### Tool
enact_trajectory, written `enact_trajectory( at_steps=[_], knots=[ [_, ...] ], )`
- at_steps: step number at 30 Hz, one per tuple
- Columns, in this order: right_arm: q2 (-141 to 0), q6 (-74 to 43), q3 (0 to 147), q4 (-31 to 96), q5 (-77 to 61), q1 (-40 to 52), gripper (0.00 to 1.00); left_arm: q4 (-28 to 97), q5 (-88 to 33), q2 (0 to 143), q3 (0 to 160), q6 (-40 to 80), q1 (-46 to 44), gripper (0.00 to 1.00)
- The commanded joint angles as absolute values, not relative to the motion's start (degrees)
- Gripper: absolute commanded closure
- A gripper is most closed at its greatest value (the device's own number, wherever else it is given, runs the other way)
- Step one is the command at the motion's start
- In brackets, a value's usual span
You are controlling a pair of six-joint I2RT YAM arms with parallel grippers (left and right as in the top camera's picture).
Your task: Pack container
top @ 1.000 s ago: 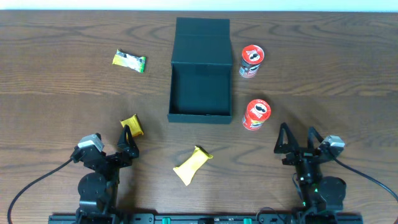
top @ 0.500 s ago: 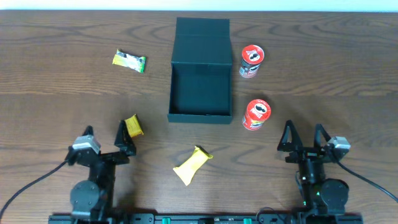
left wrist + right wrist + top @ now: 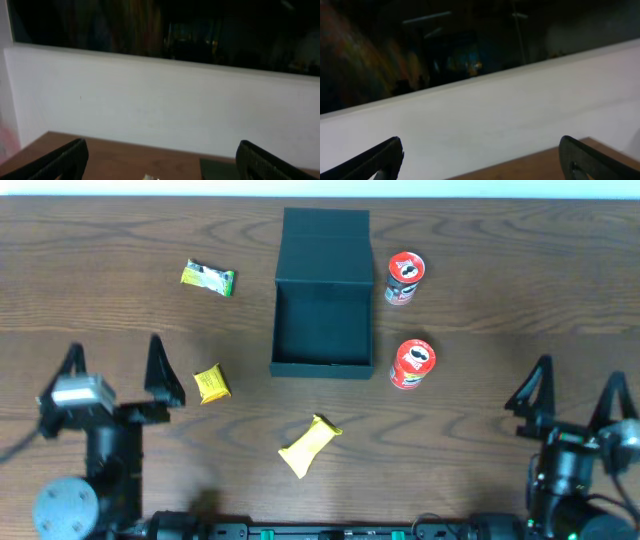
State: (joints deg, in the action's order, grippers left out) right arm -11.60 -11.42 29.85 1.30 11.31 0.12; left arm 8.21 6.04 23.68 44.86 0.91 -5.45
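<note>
brown wooden table point(image 3: 500, 300) fills the overhead view. nearest, the left gripper point(image 3: 114, 352) and right gripper point(image 3: 578, 372) stand at its front edge, fingers spread wide, holding nothing. beyond lie a long yellow packet point(image 3: 310, 445), a small yellow packet point(image 3: 210, 383) and a red can point(image 3: 412, 364). the container point(image 3: 322, 368) sits mid-table, lid flipped back, empty; a second can point(image 3: 404, 278) and a green-yellow packet point(image 3: 207, 277) lie farther off. packing looks not yet begun; next, one arm must reach a near snack and close on it.

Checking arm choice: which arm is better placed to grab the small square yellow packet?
Left, likely: the open left gripper hovers just beside the small square yellow packet, while the right gripper sits beyond the container.
</note>
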Motion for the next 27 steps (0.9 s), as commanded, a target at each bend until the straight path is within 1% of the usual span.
enact_trajectory(
  at_steps=[1, 6, 9, 12, 14, 17, 20, 22, 25, 27],
  knots=[
    [-20.34, -9.10, 38.41, 4.62, 12.69, -0.34, 0.01, 11.64, 6.59, 32.95, 55.29, -2.33, -5.28, 0.05],
    [-40.05, -9.19, 59.46, 21.34, 12.67, -0.34, 0.01, 31.92, 6.59, 52.01, 77.80, -3.20, -5.28, 0.05],
    [-51.44, -12.69, 71.18, 38.20, 12.67, -0.34, 0.01, 47.59, 6.42, 62.28, 88.42, -0.89, -5.28, 0.05],
    [-58.63, -14.11, 75.13, 48.66, 9.26, -0.34, 0.01, 52.36, 4.21, 68.64, 90.61, -0.62, -5.28, 0.05],
    [-62.35, -14.13, 75.09, 51.55, 6.15, -0.34, 0.01, 54.11, 1.80, 72.01, 90.59, -0.64, -5.28, 0.05],
    [-69.21, -14.09, 75.09, 56.73, -4.99, -0.34, 0.01, 58.28, -3.46, 77.76, 90.56, -0.64, -5.28, 0.05],
    [-74.02, -14.15, 75.00, 58.48, -9.06, -0.23, 0.01, 60.86, -4.99, 82.32, 90.50, -0.58, -5.28, 0.05],
    [-77.67, -16.36, 75.00, 59.55, -8.86, 0.40, 0.01, 63.33, -3.73, 86.37, 90.48, 3.14, -5.28, 0.05],
    [-82.52, -24.23, 75.00, 59.33, -4.08, 1.67, 0.01, 66.17, -0.97, 92.58, 90.48, 8.51, -5.65, 0.05],
    [-84.84, -26.50, 75.00, 58.67, -3.44, 2.24, 0.01, 66.24, -0.14, 95.09, 90.48, 9.82, -6.48, 0.05]
  ],
)
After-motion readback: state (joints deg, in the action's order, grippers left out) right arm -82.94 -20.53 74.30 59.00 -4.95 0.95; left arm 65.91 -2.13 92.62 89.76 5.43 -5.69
